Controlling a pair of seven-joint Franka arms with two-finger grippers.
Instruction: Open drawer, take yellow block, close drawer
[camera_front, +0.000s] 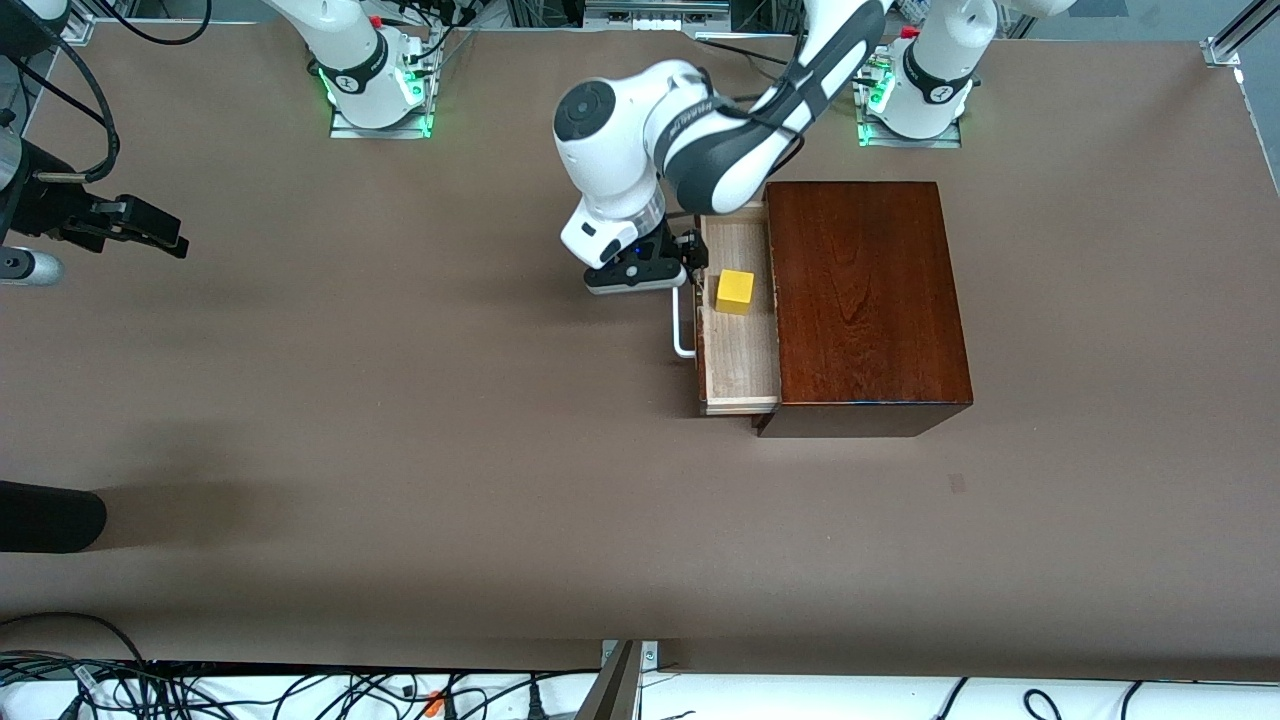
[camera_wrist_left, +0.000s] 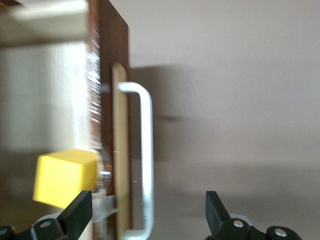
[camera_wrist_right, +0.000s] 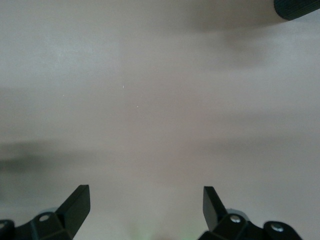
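Your left claw (camera_front: 690, 262) is hovering over the drawer's white handle (camera_front: 681, 322), fingers spread wide and holding nothing. The drawer (camera_front: 738, 350) is standing pulled out of the dark wooden box (camera_front: 862, 300), and the yellow block (camera_front: 735, 292) is sitting in it, just beside the handle end. Opening looks done; taking the block and closing are waiting. Your right claw (camera_front: 150, 228), also wide and empty, is waiting over bare bench (camera_front: 400, 450) well apart from the box. No readable writing is showing.

Even overhead light, soft shadows on the surface (camera_front: 400, 420); glare streaks the drawer (camera_wrist_left: 107, 125) front, and both wrist views are blurred.
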